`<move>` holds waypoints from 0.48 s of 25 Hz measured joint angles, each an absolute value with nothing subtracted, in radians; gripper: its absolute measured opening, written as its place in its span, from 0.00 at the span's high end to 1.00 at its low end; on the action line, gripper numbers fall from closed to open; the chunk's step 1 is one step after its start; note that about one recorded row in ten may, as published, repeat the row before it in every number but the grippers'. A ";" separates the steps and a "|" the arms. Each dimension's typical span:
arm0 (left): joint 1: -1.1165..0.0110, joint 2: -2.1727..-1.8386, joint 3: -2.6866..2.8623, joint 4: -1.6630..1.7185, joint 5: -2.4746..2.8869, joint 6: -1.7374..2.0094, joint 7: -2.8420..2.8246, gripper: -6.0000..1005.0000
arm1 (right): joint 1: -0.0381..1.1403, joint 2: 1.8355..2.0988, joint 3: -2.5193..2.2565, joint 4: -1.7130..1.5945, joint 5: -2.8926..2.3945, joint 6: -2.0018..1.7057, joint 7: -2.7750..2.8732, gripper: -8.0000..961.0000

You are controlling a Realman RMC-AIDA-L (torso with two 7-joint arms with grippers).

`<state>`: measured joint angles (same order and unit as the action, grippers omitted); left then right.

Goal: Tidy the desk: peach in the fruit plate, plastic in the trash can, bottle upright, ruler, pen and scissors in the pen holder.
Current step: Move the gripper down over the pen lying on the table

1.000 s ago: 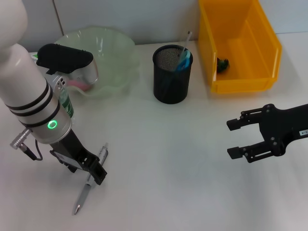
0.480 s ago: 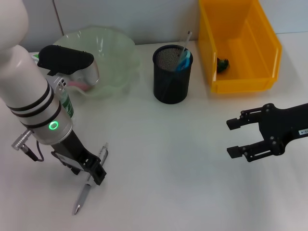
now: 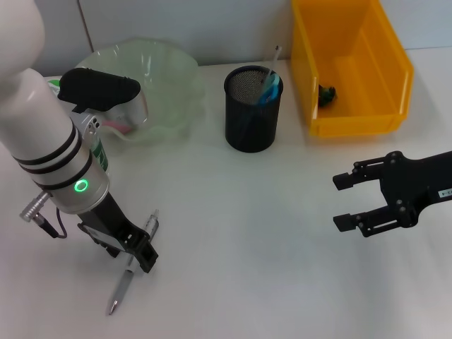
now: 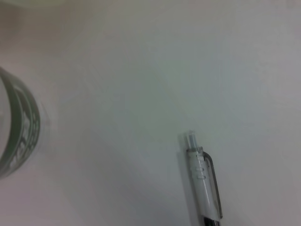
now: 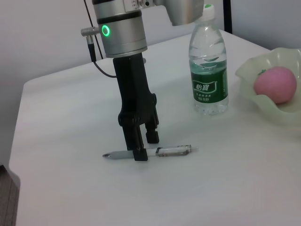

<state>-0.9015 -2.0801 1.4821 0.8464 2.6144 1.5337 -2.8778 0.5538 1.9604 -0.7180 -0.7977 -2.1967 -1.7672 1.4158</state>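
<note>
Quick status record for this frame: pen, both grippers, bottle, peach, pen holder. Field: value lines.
pen: flat on the table, between the left gripper's fingers
left gripper: open, lowered straddling the pen
right gripper: open, idle above the table, holding nothing
bottle: upright
peach: in the fruit plate
pen holder: upright, already holds items

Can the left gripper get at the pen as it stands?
Probably yes. The left gripper is already down at the table with its open fingers on either side of the pen, which lies flat. Nothing sits between them; the bottle stands off to one side.
</note>
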 joint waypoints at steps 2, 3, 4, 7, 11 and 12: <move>-0.902 -2.080 1.483 0.846 2.614 1.534 -2.878 0.34 | 0.554 1.960 -0.720 -0.798 -2.197 -1.767 1.416 0.23; -0.901 -2.080 1.483 0.846 2.614 1.534 -2.878 0.34 | 0.554 1.960 -0.721 -0.798 -2.197 -1.767 1.416 0.24; -0.901 -2.080 1.486 0.846 2.614 1.534 -2.878 0.36 | 0.554 1.960 -0.723 -0.798 -2.197 -1.767 1.416 0.24; -0.900 -2.080 1.492 0.846 2.613 1.534 -2.878 0.40 | 0.554 1.960 -0.728 -0.798 -2.197 -1.767 1.416 0.24; -0.899 -2.080 1.497 0.846 2.612 1.534 -2.878 0.46 | 0.554 1.960 -0.729 -0.798 -2.197 -1.766 1.417 0.24; -0.899 -2.080 1.497 0.846 2.612 1.534 -2.878 0.48 | 0.554 1.960 -0.729 -0.798 -2.197 -1.766 1.418 0.24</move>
<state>-0.8991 -2.0800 1.4966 0.8464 2.6123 1.5336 -2.8777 0.5538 1.9604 -0.7286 -0.7977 -2.1967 -1.7655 1.4177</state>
